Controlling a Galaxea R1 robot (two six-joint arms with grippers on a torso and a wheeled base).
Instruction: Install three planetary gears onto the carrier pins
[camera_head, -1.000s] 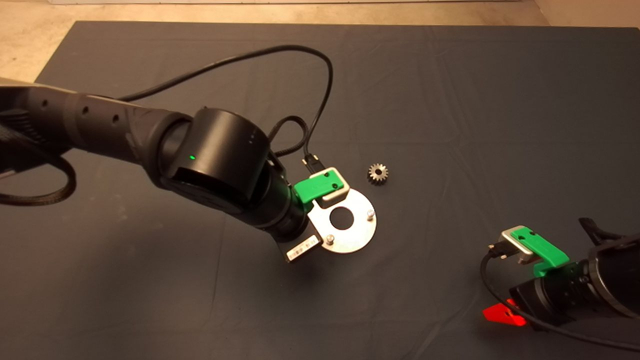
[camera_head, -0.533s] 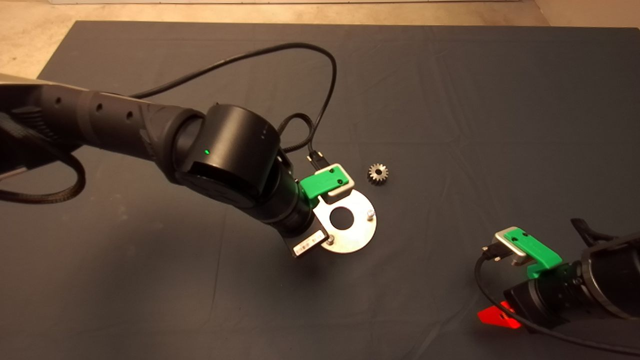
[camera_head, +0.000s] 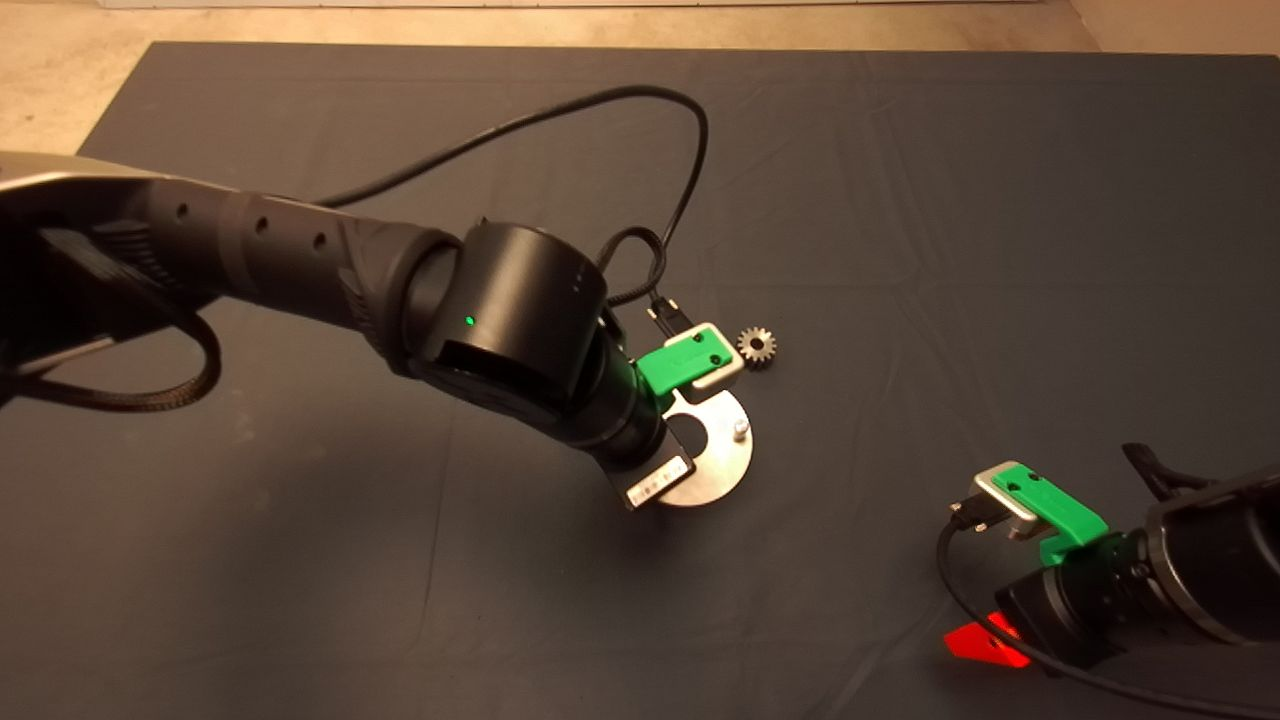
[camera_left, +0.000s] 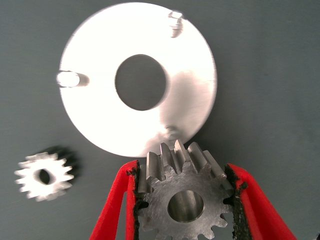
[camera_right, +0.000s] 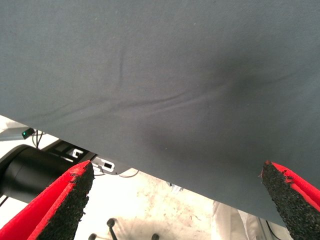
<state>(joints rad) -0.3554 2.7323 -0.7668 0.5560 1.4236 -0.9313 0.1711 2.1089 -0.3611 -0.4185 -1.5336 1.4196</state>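
My left tool (camera_left: 185, 200) is clenched on one gear (camera_left: 182, 192) above the disc (camera_left: 95, 115); my right tool (camera_right: 180, 200) is released.

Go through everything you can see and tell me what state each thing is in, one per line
Left gripper: shut on a gear, above the disc's edge.
Held gear: clamped between the red fingers, not on a pin.
Loose gear: flat on the mat, beside the disc.
Carrier disc: flat on the mat, no gear on it.
Carrier pins: upright, all three bare.
Right gripper: open, empty, parked at the mat's lower right.
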